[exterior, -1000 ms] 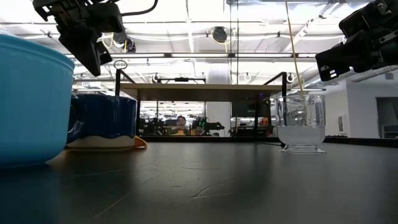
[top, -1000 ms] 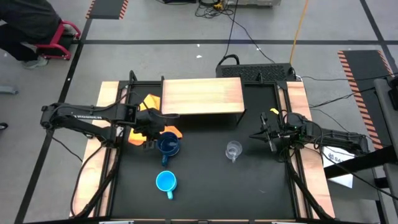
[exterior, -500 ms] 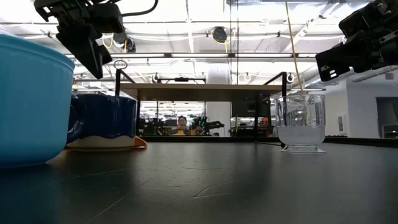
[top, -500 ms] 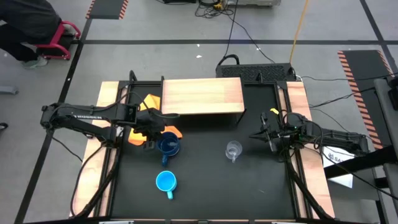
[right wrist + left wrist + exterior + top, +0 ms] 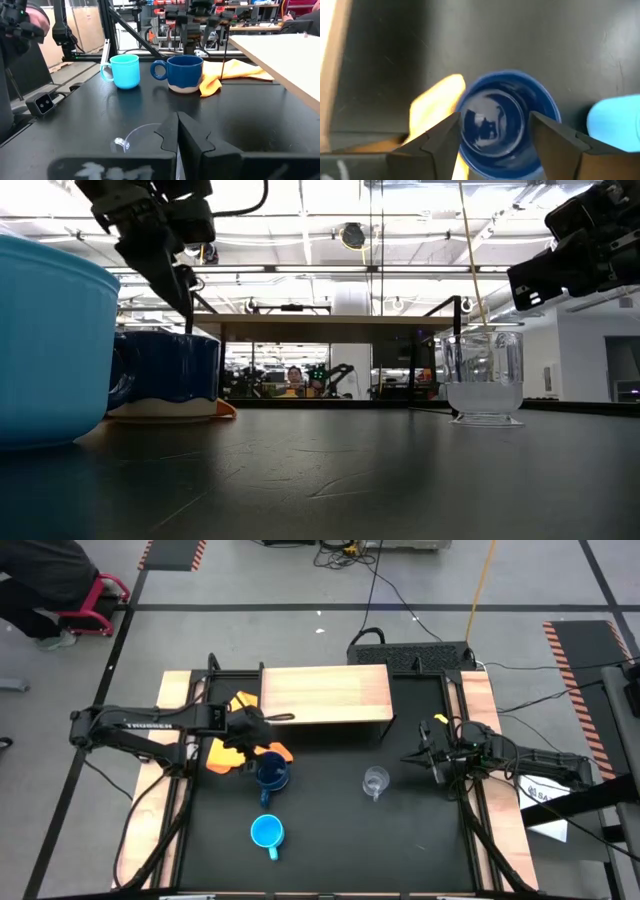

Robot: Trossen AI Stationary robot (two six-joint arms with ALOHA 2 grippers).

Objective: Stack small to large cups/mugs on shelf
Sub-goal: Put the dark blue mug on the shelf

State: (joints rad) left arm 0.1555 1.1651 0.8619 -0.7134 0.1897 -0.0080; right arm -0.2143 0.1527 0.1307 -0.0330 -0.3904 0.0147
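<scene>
The dark blue mug [image 5: 270,773] stands upright on the black table with its base against the yellow-orange cloth [image 5: 218,760]. My left gripper [image 5: 494,120] hangs open just above it, pointing down, one finger on either side of the rim, touching nothing. The light blue mug [image 5: 266,832] stands nearer the front edge. To the right is the clear glass cup [image 5: 375,781]. My right gripper [image 5: 420,756] waits shut, right of the glass cup. The light-wood shelf [image 5: 325,693] stands at the back on thin dark legs, with nothing on top.
The cloth also spreads toward the shelf's left end [image 5: 240,703]. Wooden rails [image 5: 478,710] run along both sides of the table. Open black tabletop lies between the mugs and the glass cup [image 5: 485,375] and in front of them.
My left gripper has moved a little toward the table's far right, over the dark blue mug, and has tipped so its fingers point more steeply down. The mugs and the glass cup have stayed where they were.
</scene>
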